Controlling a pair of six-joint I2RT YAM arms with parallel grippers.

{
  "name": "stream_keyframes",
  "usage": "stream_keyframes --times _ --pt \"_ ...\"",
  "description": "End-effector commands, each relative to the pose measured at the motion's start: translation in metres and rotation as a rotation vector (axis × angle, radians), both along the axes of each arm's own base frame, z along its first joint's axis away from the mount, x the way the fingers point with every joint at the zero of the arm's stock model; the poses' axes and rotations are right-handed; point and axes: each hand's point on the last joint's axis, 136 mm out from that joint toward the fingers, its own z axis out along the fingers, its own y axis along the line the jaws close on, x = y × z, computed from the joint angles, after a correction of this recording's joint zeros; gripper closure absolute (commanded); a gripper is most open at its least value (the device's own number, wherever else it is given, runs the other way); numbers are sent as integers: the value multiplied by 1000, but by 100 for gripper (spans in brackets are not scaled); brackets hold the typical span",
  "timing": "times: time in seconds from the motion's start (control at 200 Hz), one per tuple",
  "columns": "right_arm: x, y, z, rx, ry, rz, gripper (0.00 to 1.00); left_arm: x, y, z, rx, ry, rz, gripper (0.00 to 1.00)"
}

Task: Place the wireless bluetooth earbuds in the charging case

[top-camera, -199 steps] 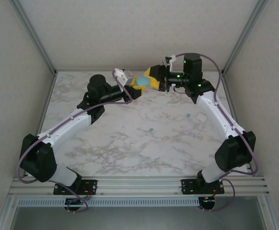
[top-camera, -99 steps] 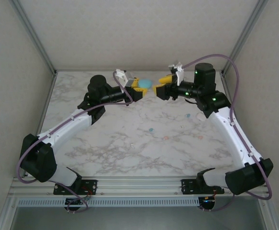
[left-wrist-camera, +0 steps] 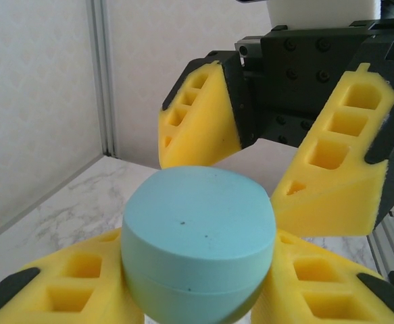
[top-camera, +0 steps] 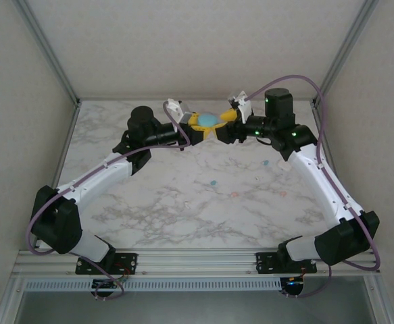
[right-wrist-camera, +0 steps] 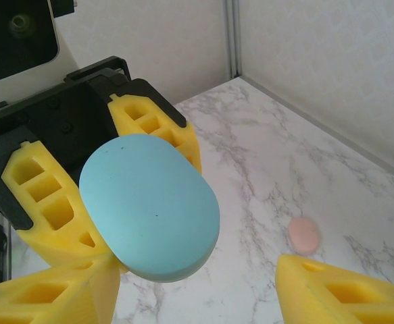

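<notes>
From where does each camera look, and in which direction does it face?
Top external: above and behind the arm bases, looking down on the white marble table; left arm and right arm show whole.
Left wrist: on the left arm, facing the open right pincer; its own left pincer, shut on the rounded teal plastic case, shows below.
Right wrist: on the right arm, facing the left pincer; its own yellow foam fingers show below.
Shared: both wrist views show the case, from opposite sides.

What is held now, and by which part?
The left gripper clamps the teal charging case by the sides of its lower half; the right gripper has its jaws open, empty.
</notes>
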Motion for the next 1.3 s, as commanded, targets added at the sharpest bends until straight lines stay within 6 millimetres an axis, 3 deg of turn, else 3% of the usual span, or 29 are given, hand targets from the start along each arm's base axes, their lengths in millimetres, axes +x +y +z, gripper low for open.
stream_keyframes --times 0.0,0.26,0.511,0.691,0.786,0.946,1.081,1.211,1.296 --pt "25 -8 12 -23 -63 -116 38 -18 -9 21 -25 -42 -98 76" --pt "23 -3 40 84 -38 -89 38 -19 -8 12 26 -47 -94 77" --pt "36 -2 35 79 39 -121 37 -17 -6 18 6 -58 -68 77" --pt "25 0 55 137 59 -96 33 -7 -1 12 15 -55 0 75" --pt "18 -5 68 161 42 -116 25 -1 1 9 8 -50 37 74" --pt "16 -31 86 185 -13 -267 2 4 5 11 -21 -50 71 75" --pt "31 -74 82 210 7 -530 1 5 8 12 -33 -52 81 75" --pt "54 -126 47 213 169 -769 1 5 11 13 -43 -51 94 75" --pt "66 -157 4 188 372 -898 6 4 14 14 -45 -54 103 75"
